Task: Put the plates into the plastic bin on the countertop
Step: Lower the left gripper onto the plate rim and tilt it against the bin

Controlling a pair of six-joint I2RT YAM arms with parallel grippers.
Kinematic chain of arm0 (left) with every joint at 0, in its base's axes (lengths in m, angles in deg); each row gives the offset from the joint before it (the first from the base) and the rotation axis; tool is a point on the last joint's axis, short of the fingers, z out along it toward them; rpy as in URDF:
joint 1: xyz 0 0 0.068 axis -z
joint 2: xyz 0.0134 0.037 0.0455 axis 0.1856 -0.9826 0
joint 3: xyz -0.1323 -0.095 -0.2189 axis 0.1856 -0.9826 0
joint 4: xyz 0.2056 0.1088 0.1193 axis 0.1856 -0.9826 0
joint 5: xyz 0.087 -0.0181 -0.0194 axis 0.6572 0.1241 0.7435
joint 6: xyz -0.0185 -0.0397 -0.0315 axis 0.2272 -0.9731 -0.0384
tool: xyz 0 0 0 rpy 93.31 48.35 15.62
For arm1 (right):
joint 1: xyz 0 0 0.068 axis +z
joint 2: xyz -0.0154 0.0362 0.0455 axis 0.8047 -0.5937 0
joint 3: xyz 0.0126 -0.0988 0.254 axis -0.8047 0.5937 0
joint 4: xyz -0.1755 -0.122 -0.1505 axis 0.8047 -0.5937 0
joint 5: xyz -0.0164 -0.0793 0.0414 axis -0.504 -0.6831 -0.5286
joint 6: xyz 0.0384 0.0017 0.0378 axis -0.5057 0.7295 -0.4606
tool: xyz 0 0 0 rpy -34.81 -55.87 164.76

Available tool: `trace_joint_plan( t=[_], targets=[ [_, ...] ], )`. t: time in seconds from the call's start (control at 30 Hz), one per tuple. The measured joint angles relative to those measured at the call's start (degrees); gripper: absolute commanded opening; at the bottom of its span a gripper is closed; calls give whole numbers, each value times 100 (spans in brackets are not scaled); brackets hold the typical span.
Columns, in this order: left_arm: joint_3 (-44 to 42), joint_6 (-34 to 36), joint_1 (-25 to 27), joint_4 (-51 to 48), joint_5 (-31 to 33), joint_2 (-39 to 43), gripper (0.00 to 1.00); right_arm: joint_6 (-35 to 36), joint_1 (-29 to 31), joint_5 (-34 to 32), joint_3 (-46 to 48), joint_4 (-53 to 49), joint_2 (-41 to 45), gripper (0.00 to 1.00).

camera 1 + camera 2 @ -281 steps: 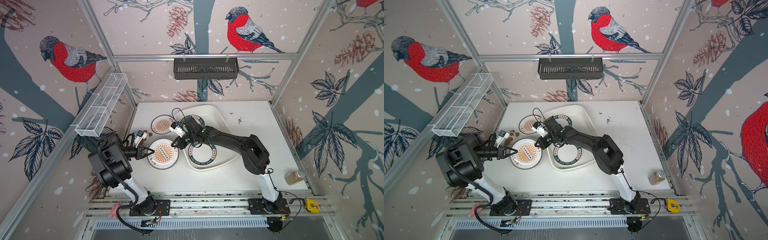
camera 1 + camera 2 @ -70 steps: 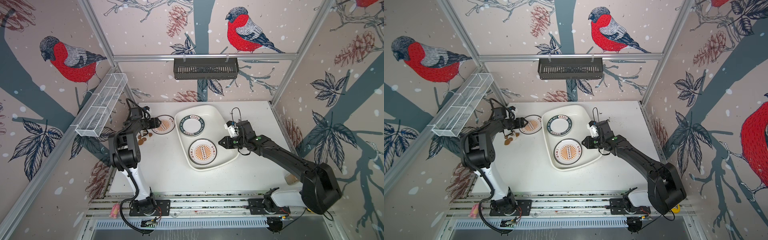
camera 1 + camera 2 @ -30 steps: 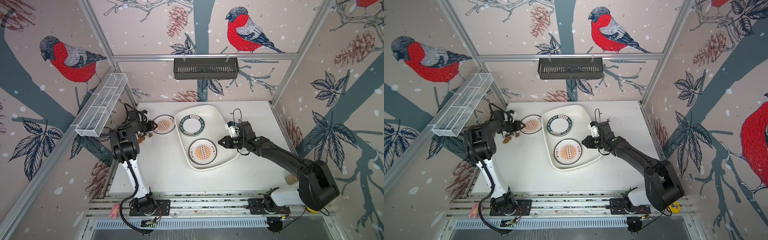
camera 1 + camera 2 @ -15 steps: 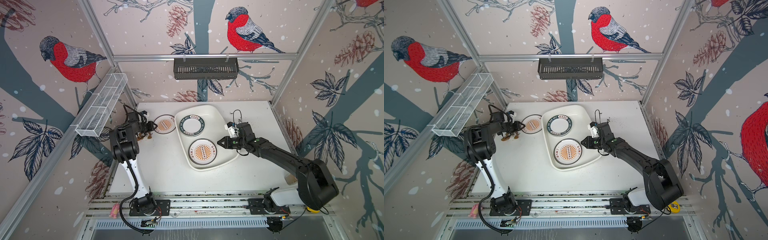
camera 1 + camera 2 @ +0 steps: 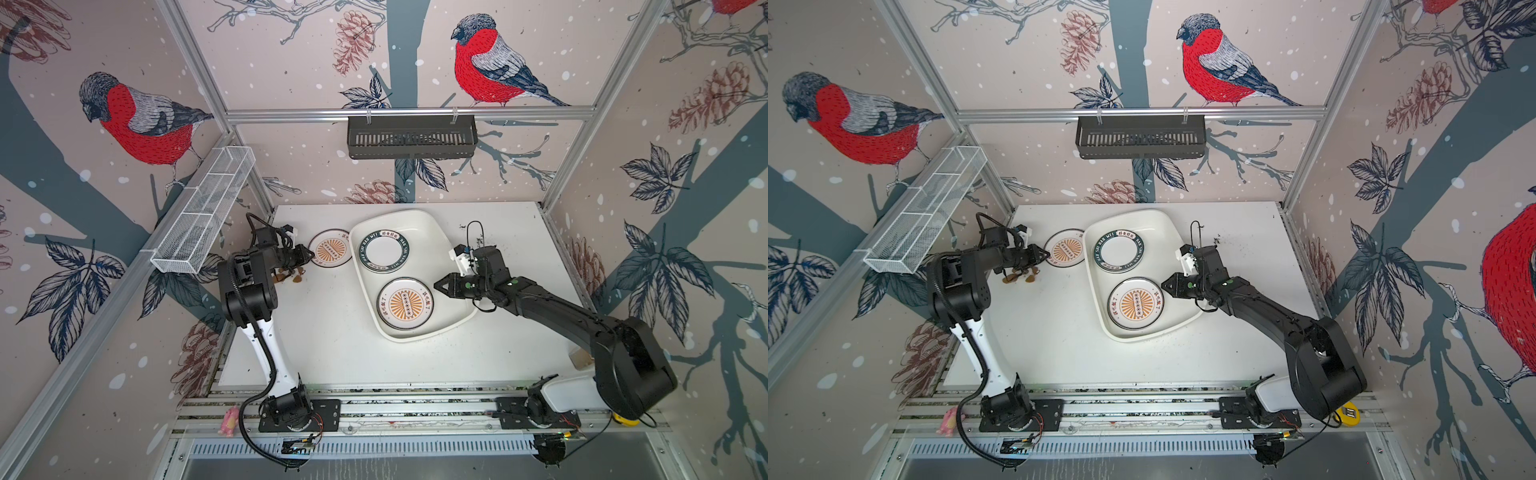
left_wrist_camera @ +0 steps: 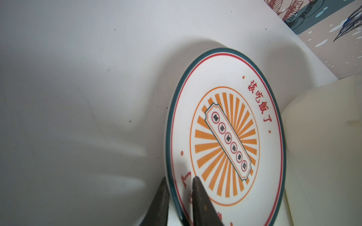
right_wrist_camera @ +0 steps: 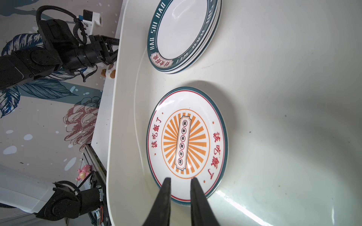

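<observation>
Left wrist view | left gripper (image 6: 179,178) jaws set astride the rim of the loose sunburst plate (image 6: 225,137), a firm clamp cannot be told | plate laid on the countertop (image 6: 78,97) near its far left corner, just beside the plastic bin (image 6: 323,156) | right gripper (image 7: 180,179) jaws slightly parted, empty, by the binned sunburst plate (image 7: 186,144)

White tabletop (image 5: 332,332) with dark specks; cream-white plastic bin (image 5: 432,245). The sunburst plate (image 6: 225,140) is white with orange rays, red characters, teal and red rim lines; the second sunburst plate (image 7: 187,144) matches. The stacked plates (image 7: 182,29) are white, dark green rims lettered white. Black wall rack (image 5: 411,137); white wire basket (image 5: 203,216)
</observation>
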Motion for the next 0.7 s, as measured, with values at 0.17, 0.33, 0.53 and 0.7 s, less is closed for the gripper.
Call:
trace_joint_plan(
  t=[0.17, 0.33, 0.53, 0.7],
  targets=[
    [-57, -166, -11, 2, -9, 37, 26, -13, 0, 2, 0, 33, -9, 21],
    [-90, -326, -33, 31, -160, 52, 33, -17, 0, 7, 4, 37, -24, 21],
    [-20, -474, -55, 63, -372, -55, 30, -22, 0, 44, 4, 39, -48, 21],
    [48, -616, -66, 168, -481, -166, 26, -129, 4, 103, 2, 42, -46, 21]
  ],
)
